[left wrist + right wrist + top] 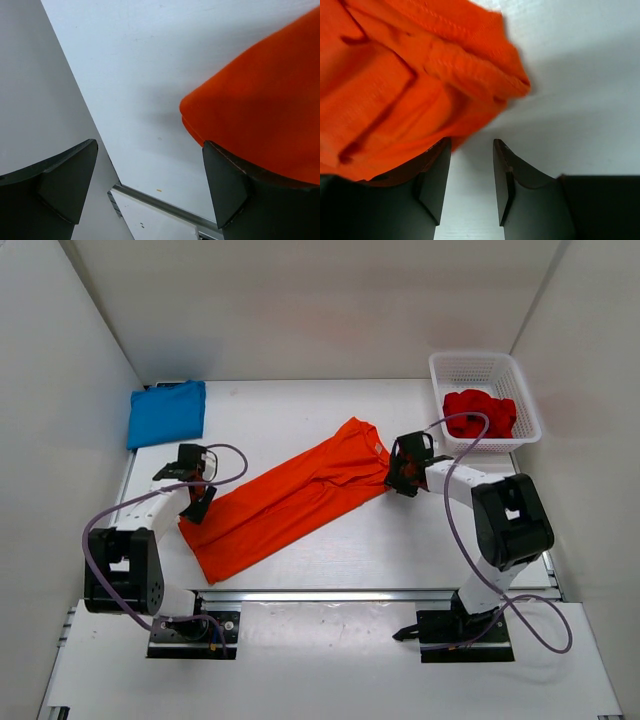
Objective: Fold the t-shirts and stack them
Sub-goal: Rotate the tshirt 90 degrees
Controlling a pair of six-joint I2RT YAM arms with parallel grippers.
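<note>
The orange t-shirt (pixel 290 495) lies folded lengthwise as a long diagonal strip across the table's middle. My left gripper (pixel 196 480) is open at its lower left corner, nothing between the fingers; the orange cloth (pixel 260 115) lies beside and behind the right finger (pixel 225 185). My right gripper (pixel 402 468) is open at the shirt's collar end, empty; the orange cloth (pixel 410 80) lies just ahead of and over the left finger (pixel 432 175). The blue t-shirt (pixel 167 412) lies folded at the back left. The deep red t-shirt (pixel 479 412) is bunched in the basket.
A white lattice basket (pixel 485 368) stands at the back right corner. White walls enclose the table on the left, back and right. A metal rail (pixel 370 595) runs along the table's front edge; it also shows in the left wrist view (pixel 165 205).
</note>
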